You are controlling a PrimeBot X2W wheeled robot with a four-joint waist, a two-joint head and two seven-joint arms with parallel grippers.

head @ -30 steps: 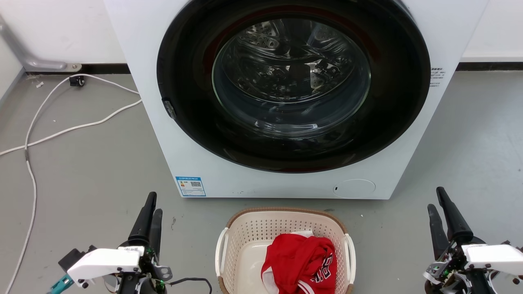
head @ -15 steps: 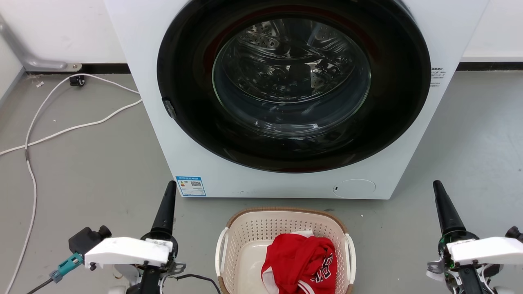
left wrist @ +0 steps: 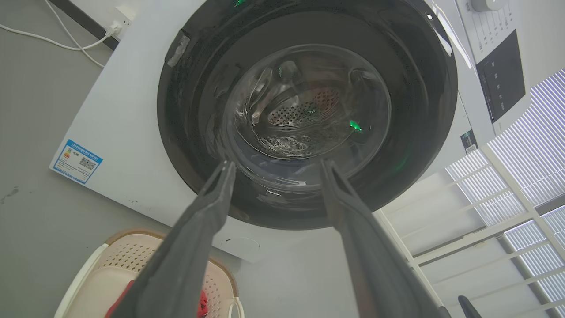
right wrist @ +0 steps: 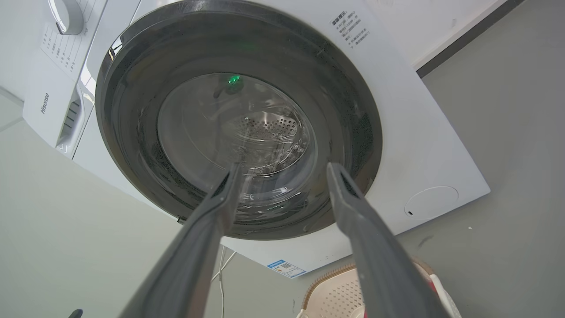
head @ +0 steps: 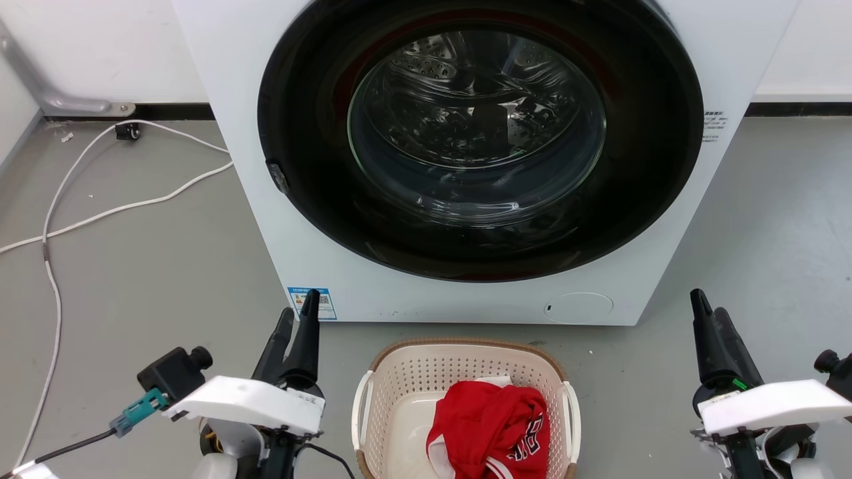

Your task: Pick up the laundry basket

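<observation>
Both arms have come up and forward since a second ago. The left one has also swung in toward the basket, which hasn't budged.

- left gripper [head: 299,305]: 7 o'clock in head view, fingers pointing to 12 at the washing machine [head: 266,219]. Left wrist view shows the jaws parted with a clear gap and nothing between them [left wrist: 278,162]. It sits near the basket's left handle [head: 359,406], not touching.
- laundry basket [head: 413,376]: 6 o'clock, on the floor [head: 133,279] just in front of the washer, upright. A red garment [head: 489,426] is heaped in its right half.
- right gripper [head: 705,303]: 4 o'clock, also pointing to 12. Jaws are likewise parted and empty in the right wrist view [right wrist: 284,165]. It's well apart from the right handle [head: 571,412], further out than the left gripper is from its handle.

My read is still approach, no grasp begun.

Risks from here:
- Uneven spacing: if both arms close in at the same rate, the left one lands first and shoves the basket toward 3 on the smooth floor.
- Both grippers aim at the washer, not at the handles, so they need a reorient. A tip catching the brown rim [head: 466,344] instead would tip the basket.
- The handles are thin loops hugging the wall, so a jaw could easily miss one or get only a partial hold on it.
- The load is off-centre to the right, so an uneven lift could roll the basket and dump the garment.
</observation>
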